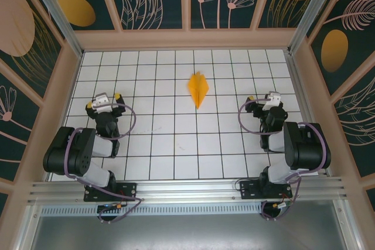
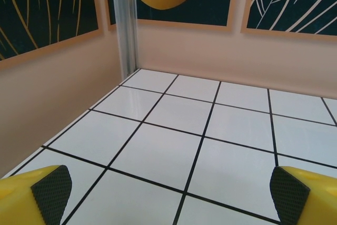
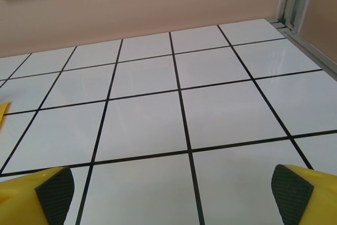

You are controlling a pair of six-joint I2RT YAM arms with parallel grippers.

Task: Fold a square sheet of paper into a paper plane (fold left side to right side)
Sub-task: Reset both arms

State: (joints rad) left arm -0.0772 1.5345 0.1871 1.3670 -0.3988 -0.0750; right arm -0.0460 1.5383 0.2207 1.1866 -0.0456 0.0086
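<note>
The paper plane (image 1: 198, 89) lies on the table (image 1: 164, 144) (well apart from both arms). The left gripper (image 1: 104, 100) and the right gripper (image 1: 267, 101) stand wide and hold nothing.

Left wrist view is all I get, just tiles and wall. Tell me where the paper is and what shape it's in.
Observer: The top view has it already folded. The paper plane lies flat on the table, centred side to side, in the far half of the grid.
Operator: Give me its heading.
Observer: Its pointed tip appears to face the table's near edge, with the wider end facing away.
Operator: Report the right gripper.
Observer: The right gripper is open and holds nothing. It sits off to the plane's right, clearly apart from it.
</note>
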